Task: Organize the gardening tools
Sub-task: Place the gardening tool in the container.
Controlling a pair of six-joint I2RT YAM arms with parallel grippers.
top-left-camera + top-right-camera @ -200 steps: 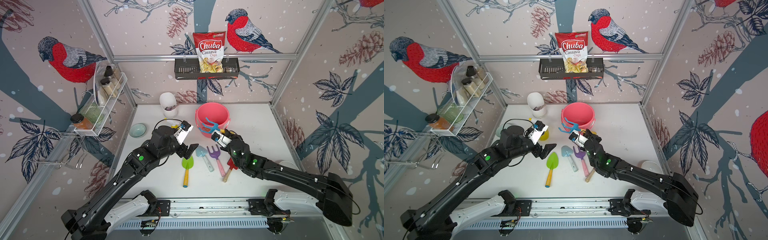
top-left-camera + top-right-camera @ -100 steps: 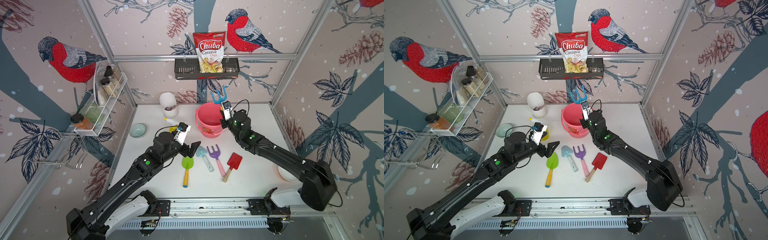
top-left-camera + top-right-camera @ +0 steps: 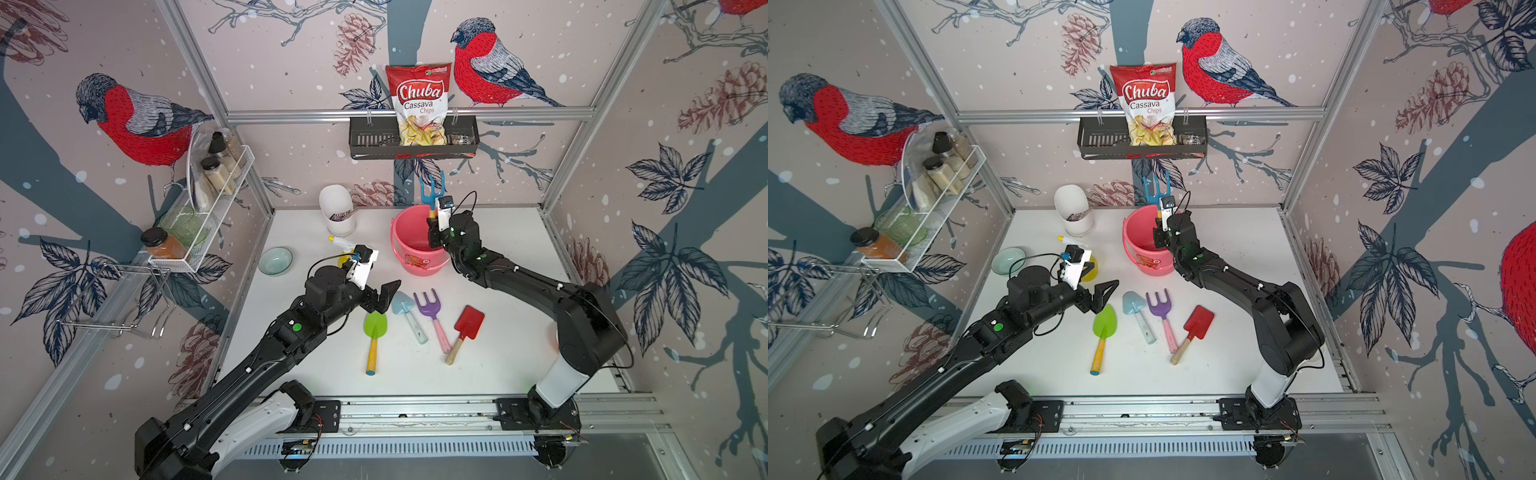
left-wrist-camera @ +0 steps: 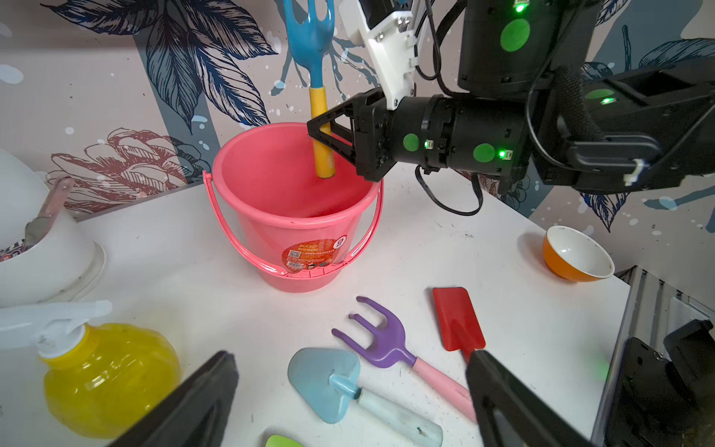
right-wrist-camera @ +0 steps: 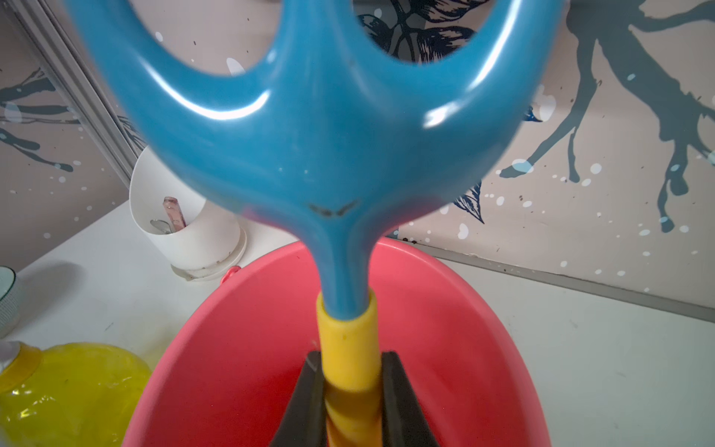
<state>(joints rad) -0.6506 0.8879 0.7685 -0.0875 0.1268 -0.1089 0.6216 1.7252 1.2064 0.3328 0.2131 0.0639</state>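
Blue plastic fork [image 5: 309, 154] with a yellow handle stands tines-up, clamped by the right end effector [image 4: 323, 133] — handle end over the mouth of the pink plastic bucket [image 4: 267, 236], off its rim. The left end effector [image 3: 384, 297] hangs empty, jaws wide apart, at 12 o'clock of the green shovel [image 3: 375, 325]; light-blue shovel [image 3: 402, 306], purple fork [image 3: 428, 305] and red shovel [image 3: 470, 322] lie at its 3 o'clock, yellow spray bottle [image 4: 108, 379] at 11. Only the left wrist view shows the orange bowl [image 4: 576, 251] whole — bare table [image 4: 425, 240] around it.

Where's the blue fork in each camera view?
In a top view: blue fork upright over pink bucket, back centre.
In a top view: blue fork, same spot.
Left wrist: fork upper middle, handle inside bucket.
Right wrist: fork close up, filling frame.
Shared landmark: pink bucket.
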